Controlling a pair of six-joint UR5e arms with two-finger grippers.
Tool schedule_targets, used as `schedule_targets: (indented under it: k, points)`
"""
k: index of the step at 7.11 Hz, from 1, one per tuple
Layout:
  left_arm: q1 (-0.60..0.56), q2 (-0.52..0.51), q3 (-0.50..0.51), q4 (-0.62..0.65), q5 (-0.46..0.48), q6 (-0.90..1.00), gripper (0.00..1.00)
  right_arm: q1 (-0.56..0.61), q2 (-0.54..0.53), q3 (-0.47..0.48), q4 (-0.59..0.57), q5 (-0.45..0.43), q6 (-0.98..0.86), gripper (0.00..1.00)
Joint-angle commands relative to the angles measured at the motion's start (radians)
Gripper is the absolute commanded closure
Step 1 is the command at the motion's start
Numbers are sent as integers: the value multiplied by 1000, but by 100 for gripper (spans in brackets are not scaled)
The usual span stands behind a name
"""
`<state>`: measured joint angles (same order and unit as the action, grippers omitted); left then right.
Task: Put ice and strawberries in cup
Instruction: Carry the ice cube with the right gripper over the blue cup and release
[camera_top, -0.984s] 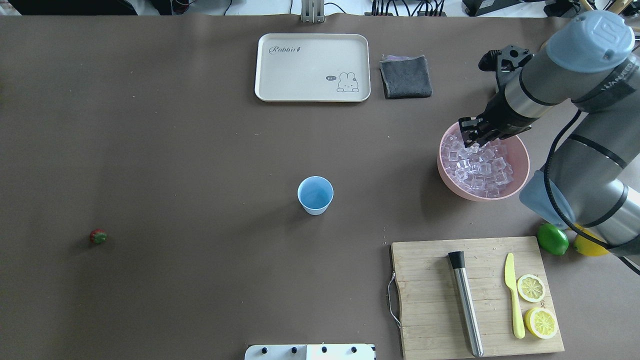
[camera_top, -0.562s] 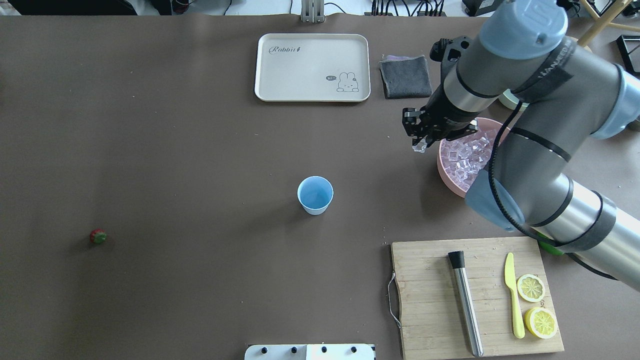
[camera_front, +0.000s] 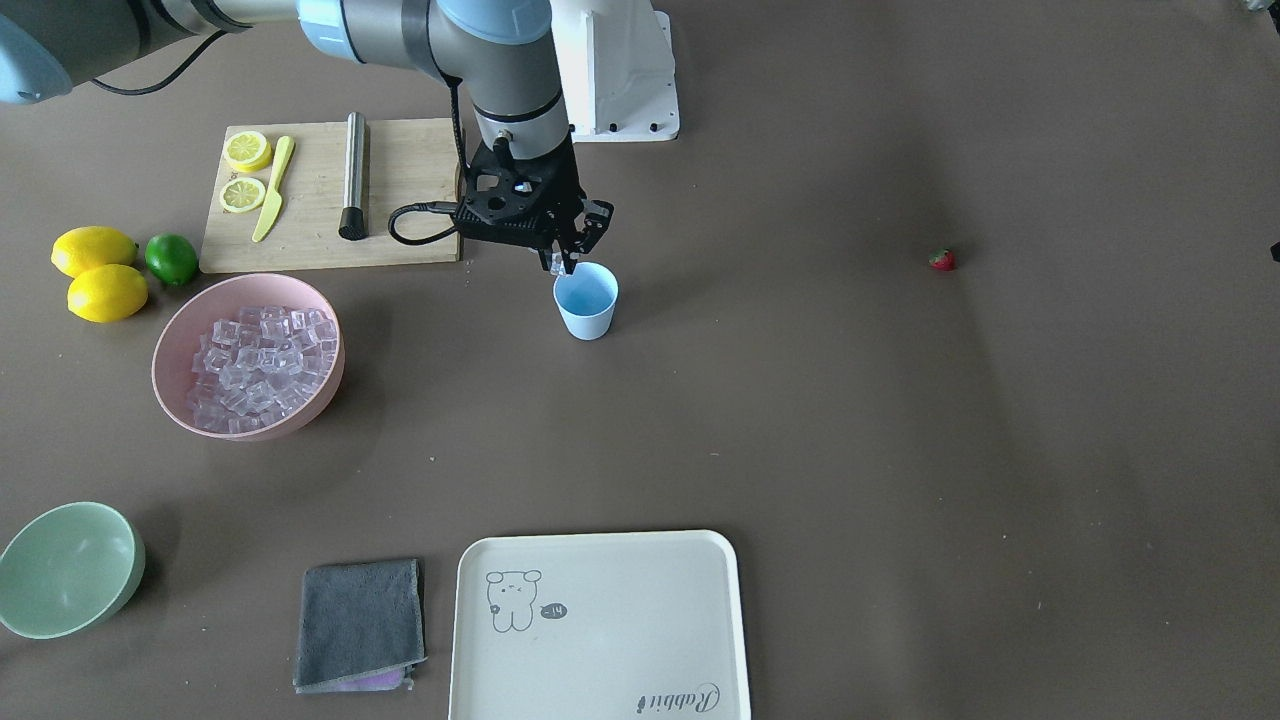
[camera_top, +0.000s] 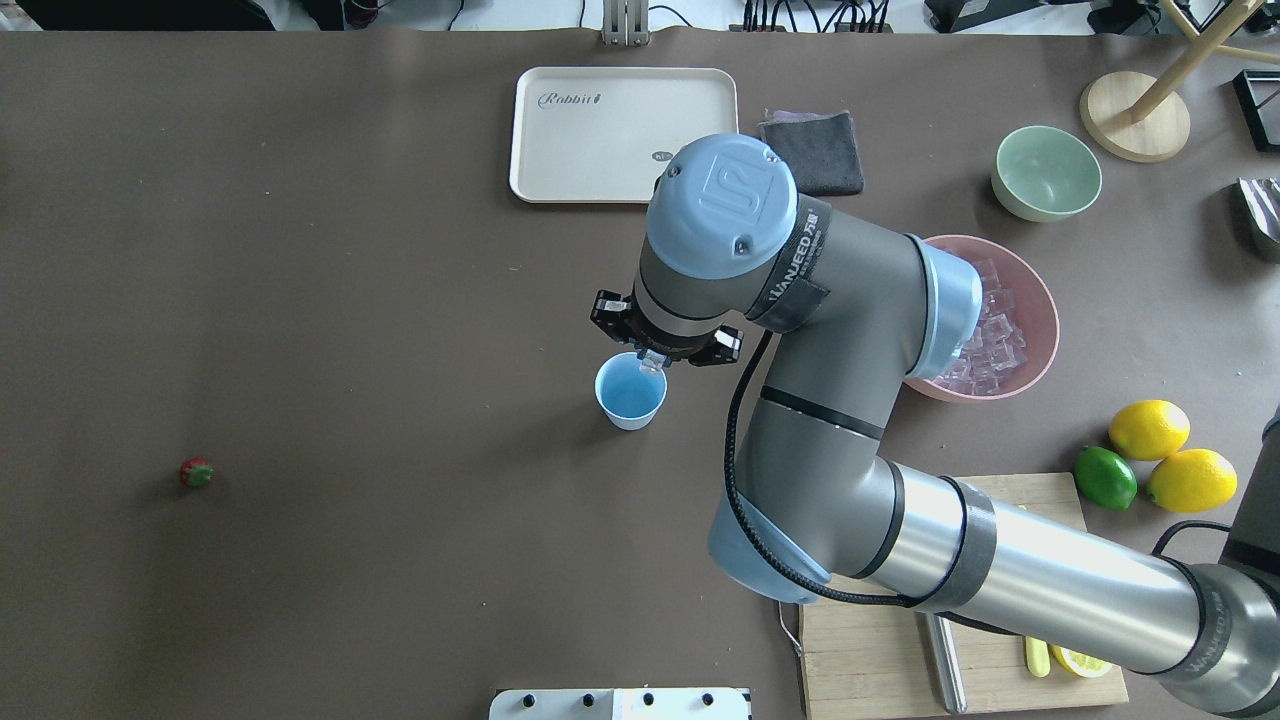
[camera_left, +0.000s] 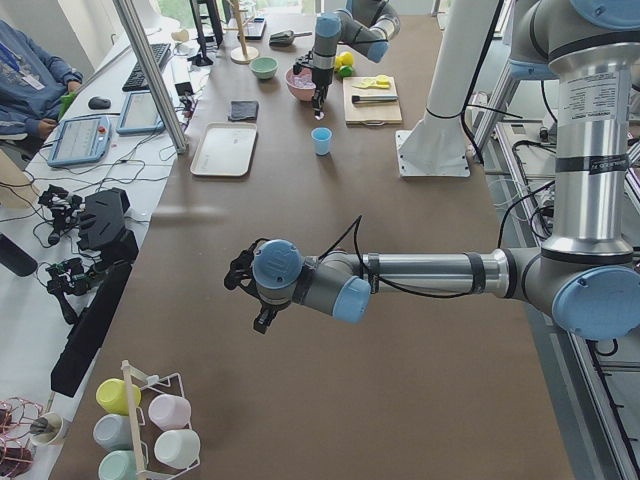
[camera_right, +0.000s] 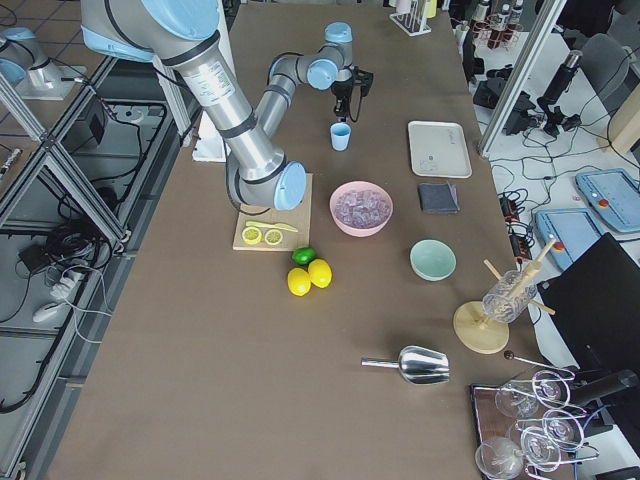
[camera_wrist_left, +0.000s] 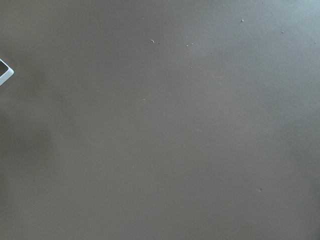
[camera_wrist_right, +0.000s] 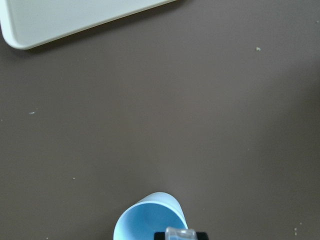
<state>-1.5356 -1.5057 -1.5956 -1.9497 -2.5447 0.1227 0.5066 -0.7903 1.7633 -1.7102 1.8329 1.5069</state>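
right pincer (camera_top: 653, 362): clamped on one ice cube (camera_front: 560, 264), hanging over the cup's mouth close to the rim, so letting go should drop it straight in
cup (camera_top: 630, 395): just below the pincer, upright, looks empty inside
ice (camera_front: 255, 362): rest heaped in pink bowl (camera_front: 172, 330), well off to the pincer's side, handy for more trips
strawberry (camera_top: 196, 473): far from this pincer, other end of the table (camera_top: 300, 250), prob a job for the left arm
left pincer (camera_left: 262, 320): low over the table, apart or together? can't tell
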Motion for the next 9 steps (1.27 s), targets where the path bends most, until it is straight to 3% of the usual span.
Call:
schedule_targets:
  k: [1, 9]
  points:
    - [0, 2, 0, 0, 0, 0, 1, -36, 6, -10, 3, -30, 13, 100]
    - [0, 2, 0, 0, -6, 2, 1, -37, 6, -62, 54, -72, 9, 100]
